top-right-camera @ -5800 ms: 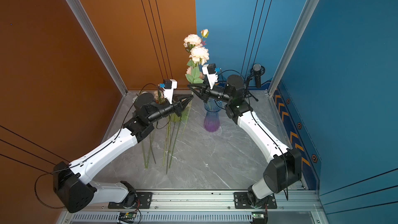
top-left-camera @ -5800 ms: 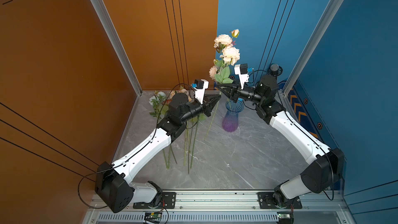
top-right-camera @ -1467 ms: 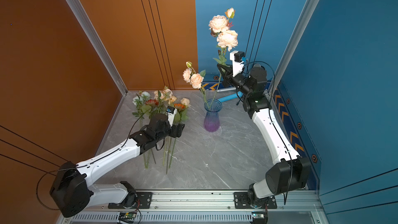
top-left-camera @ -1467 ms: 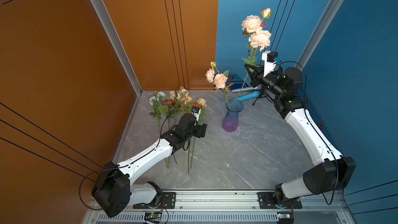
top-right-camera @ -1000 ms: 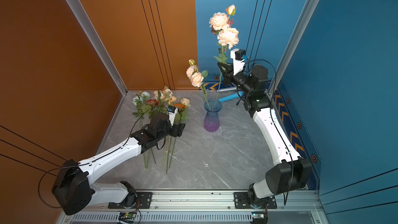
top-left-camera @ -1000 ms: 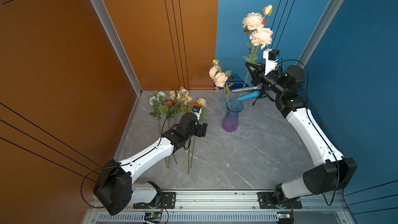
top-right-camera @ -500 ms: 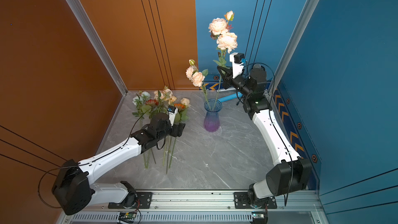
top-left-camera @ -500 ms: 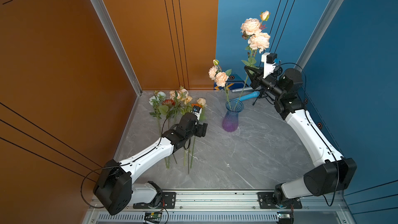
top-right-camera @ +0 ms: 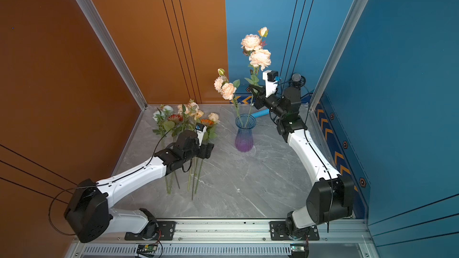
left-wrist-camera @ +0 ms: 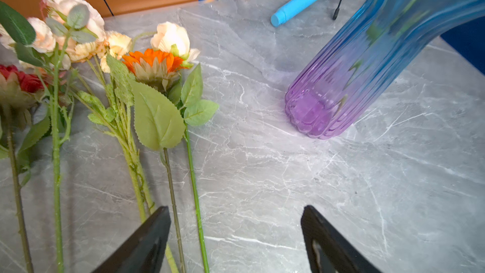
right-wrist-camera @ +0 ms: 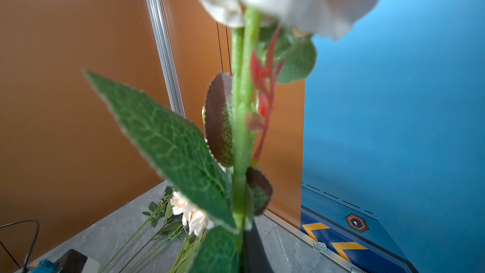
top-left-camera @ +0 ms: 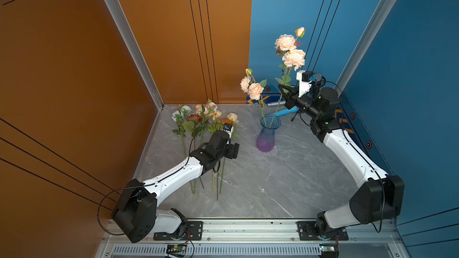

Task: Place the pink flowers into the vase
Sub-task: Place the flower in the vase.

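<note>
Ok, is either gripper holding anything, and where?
The right gripper grips a pink flower stem mid-stem, just below its leaves, lower end inside the vase. The left gripper is open, holding nothing.

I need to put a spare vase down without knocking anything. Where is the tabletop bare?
Bare marble runs from the stem ends to the front rail, and between the vase and the right arm. Crowded: the loose flowers beneath the left arm, and the blue tube behind the vase.

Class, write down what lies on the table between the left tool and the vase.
Nothing: in the left wrist view, only bare grey table separates the left tool from the vase.
</note>
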Available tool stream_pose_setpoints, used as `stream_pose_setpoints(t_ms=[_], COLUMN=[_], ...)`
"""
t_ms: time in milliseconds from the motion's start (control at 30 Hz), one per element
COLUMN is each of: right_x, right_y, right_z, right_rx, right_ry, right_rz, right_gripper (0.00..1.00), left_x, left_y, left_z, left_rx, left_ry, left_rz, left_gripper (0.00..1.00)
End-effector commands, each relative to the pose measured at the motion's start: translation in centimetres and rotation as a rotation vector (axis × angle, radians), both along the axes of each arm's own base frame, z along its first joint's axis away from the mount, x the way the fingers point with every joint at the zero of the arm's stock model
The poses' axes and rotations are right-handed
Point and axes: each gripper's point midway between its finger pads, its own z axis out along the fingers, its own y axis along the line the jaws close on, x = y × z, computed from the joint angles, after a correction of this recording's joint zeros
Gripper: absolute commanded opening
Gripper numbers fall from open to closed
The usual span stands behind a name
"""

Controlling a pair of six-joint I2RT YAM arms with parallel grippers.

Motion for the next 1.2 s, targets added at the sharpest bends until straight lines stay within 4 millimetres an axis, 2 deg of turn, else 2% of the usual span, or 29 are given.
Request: stream_pose_setpoints(t_ms=[0, 333, 367, 433, 600, 867, 1000, 1167], right_x=[0.4, 1.3, 1.4, 1.5, 1.9, 1.9, 1.6, 1.3], right_y=[0.6, 0.8, 0.8, 0.8, 0.8, 0.9, 0.9, 0.7], right_z=[-0.5, -2.3, -2.4, -2.7, -3.2, -3.3, -3.5, -4.0], right_rx=[0.022, -0.001, -0.002, -0.005, -0.008, -0.002, 0.002, 0.003], right_ry=[-0.012, 0.009, 0.012, 0.017, 0.02, 0.013, 0.012, 0.011], right_rz=[0.009, 0.0, -0.003, -0.004, -0.006, 0.002, 0.004, 0.001], right_gripper=[0.02, 0.12, 0.12, 0.13, 0.14, 0.2, 0.26, 0.27], left_x=[1.0, 3.5, 4.2, 4.8, 4.7, 5.2, 5.2, 5.0], left_y=[0.2, 1.4, 1.1, 0.9, 0.8, 0.9, 0.9, 0.9], left_z=[-1.5, -6.7, -6.1, -6.3, -7.7, -8.8, -9.4, -10.1], left_rx=[0.028, 0.08, 0.074, 0.072, 0.086, 0.108, 0.121, 0.128], left_ry=[0.046, 0.198, 0.189, 0.198, 0.277, 0.342, 0.36, 0.378], left_rz=[0.013, 0.097, 0.102, 0.102, 0.092, 0.098, 0.096, 0.094], left_gripper=[0.79, 0.76, 0.76, 0.75, 0.71, 0.56, 0.54, 0.51])
